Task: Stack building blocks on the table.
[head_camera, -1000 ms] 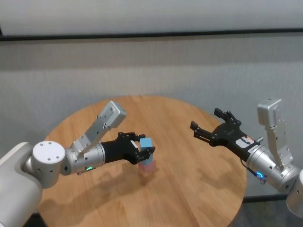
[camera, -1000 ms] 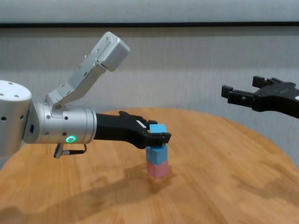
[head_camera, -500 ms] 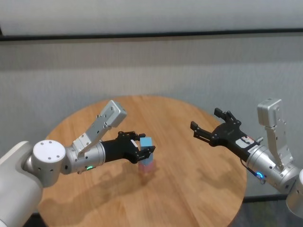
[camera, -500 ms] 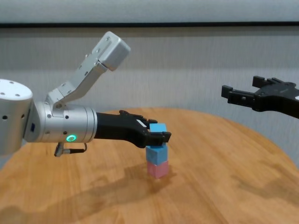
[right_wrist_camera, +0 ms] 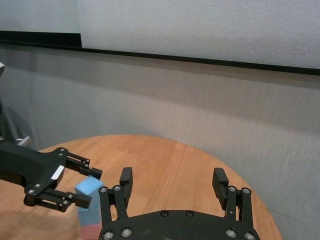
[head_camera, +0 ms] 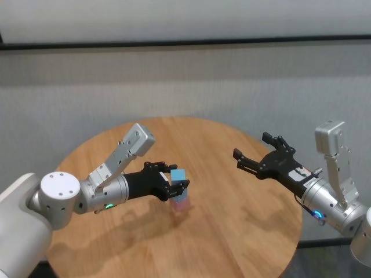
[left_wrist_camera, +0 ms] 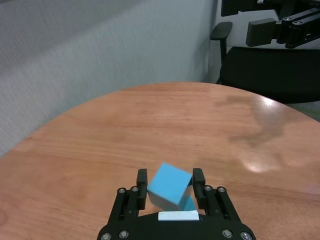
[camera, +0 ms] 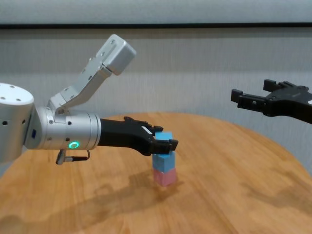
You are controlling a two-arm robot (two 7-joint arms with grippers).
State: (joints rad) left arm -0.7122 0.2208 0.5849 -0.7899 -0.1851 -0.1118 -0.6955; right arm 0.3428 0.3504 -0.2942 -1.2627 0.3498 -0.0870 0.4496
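My left gripper (camera: 165, 138) low over table (camera: 234, 195), jaws parted, flanking top light blue block (left_wrist_camera: 170, 184), hold loosened or not: cannot tell; that block sits skewed on second light blue block (camera: 164, 161), pink block (camera: 165, 177) at bottom; my right gripper (head_camera: 253, 152) farther off, raised, jaws wide, holding nothing

text: none readable | labels: white tag on left pincer (left_wrist_camera: 178, 215) — blank | numbers: none

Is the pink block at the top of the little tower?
No, the pink block sits at the bottom on the table, with two blue blocks above it.
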